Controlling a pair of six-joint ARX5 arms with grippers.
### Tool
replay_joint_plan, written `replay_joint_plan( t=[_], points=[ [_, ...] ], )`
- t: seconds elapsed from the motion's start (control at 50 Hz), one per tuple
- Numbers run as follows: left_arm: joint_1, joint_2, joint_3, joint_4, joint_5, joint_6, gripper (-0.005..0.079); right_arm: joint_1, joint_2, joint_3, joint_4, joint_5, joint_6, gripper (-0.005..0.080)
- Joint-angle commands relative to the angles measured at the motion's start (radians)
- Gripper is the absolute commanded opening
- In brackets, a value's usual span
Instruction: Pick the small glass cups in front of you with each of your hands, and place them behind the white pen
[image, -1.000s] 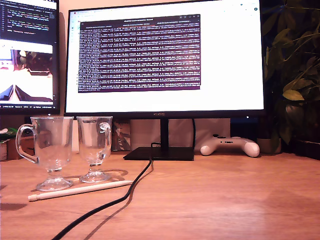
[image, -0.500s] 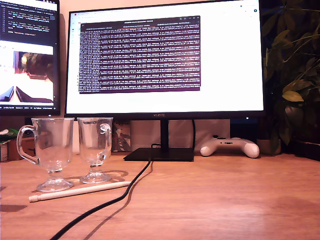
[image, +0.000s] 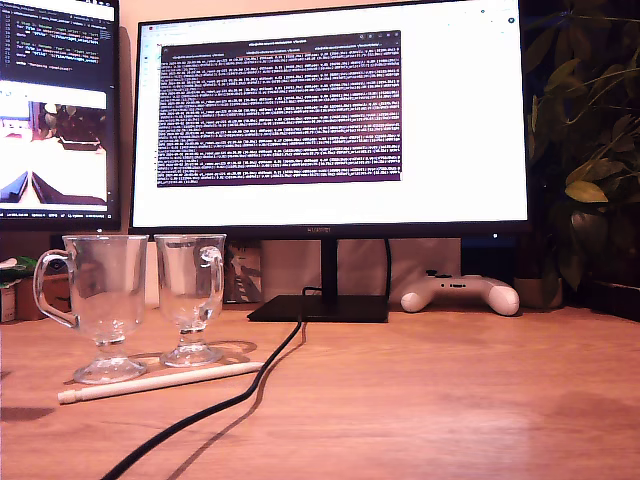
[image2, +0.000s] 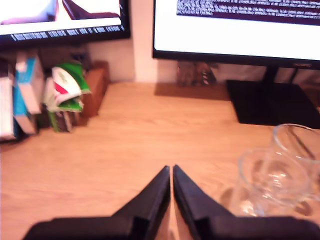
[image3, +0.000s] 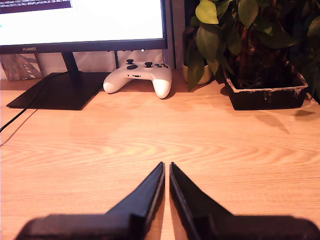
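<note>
A broad wooden desk (image: 450, 400) carries two lit monitors, the large one (image: 330, 120) showing a dark terminal window on a white screen, the smaller one (image: 55, 110) at the exterior view's left. A leafy green plant in a black rectangular pot (image3: 265, 92) stands at the exterior view's right, with a white game controller (image: 460, 292) lying near the large monitor's black foot (image: 318, 307). A black cable (image: 220, 405) runs from that foot across the desk toward the camera.

Two matching clear glass mugs stand upright and side by side at the exterior view's left: the first glass mug (image: 100, 300) and the second glass mug (image: 190, 295), each with a loop handle, short stem and round foot. One slim white pen (image: 160, 381) lies on the desk just in front of their feet, so both mugs sit behind it.

My first hand (image2: 171, 172) hovers over bare wood with its two black fingers nearly closed, a thin slit between the tips, gripping nothing; the mugs appear blurred beside it. My second hand (image3: 166, 167) is likewise pinched almost together and empty, pointing toward the controller and plant.
</note>
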Motion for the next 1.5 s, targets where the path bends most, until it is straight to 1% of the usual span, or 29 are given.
replay_joint_plan(
  t=[0.0,0.24,0.46,0.56,0.66,0.86,1.06,1.26,1.44,1.48],
  points=[
    [-0.006,-0.016,-0.018,0.01,-0.005,0.006,-0.0021,0.004,0.003,-0.026,0.009,0.001,0.002,-0.0013],
    [-0.006,-0.082,-0.023,-0.003,-0.029,0.009,-0.0021,0.004,0.003,-0.026,0.009,0.001,0.002,-0.0013],
    [0.008,-0.235,-0.096,-0.008,-0.025,0.005,-0.0021,0.004,0.003,-0.026,0.009,0.001,0.002,-0.0013],
    [0.022,-0.282,-0.141,0.0,-0.004,-0.018,-0.0021,0.004,0.003,-0.026,0.009,0.001,0.002,-0.0013],
    [0.037,-0.324,-0.194,0.034,0.008,-0.055,-0.0021,0.004,0.003,-0.026,0.009,0.001,0.002,-0.0013],
    [0.086,-0.41,-0.258,0.048,0.056,-0.055,-0.0021,0.004,0.003,-0.026,0.009,0.001,0.002,-0.0013],
    [0.095,-0.489,-0.311,0.041,0.085,-0.055,-0.0021,0.004,0.003,-0.026,0.009,0.001,0.002,-0.0013],
    [0.094,-0.552,-0.313,-0.067,0.084,-0.042,-0.0021,0.004,0.003,-0.026,0.009,0.001,0.002,-0.0013],
    [0.092,-0.549,-0.313,-0.199,0.073,-0.008,-0.0021,0.004,0.003,-0.026,0.009,0.001,0.002,-0.0013],
    [0.092,-0.549,-0.313,-0.209,0.074,-0.008,-0.0021,0.004,0.003,-0.026,0.009,0.001,0.002,-0.0013]
  ],
)
